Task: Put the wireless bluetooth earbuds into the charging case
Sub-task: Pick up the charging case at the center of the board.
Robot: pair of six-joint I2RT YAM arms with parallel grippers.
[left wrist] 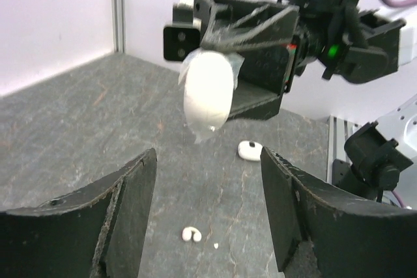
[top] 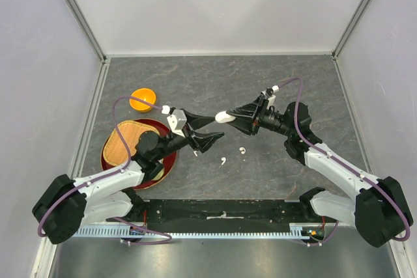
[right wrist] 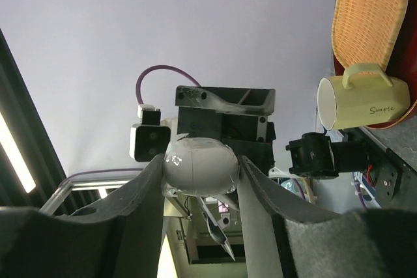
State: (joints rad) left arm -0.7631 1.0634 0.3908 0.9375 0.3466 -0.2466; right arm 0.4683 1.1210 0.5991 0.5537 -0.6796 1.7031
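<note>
Case hangs in mid-air, clamped by the right gripper; the left gripper faces it with jaws apart, empty. Two earbuds lie on the table below. Opening step, I judge: left must open the shut case's lid.

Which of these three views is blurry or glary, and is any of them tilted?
Top external view: sharp, evenly lit, soft shadows only; the loose earbuds are mere specks. Left wrist view: the white case looks soft with blur, the left fingers dark. Right wrist view: rolled, so the mug appears sideways; a light strip glares at the lower left.
</note>
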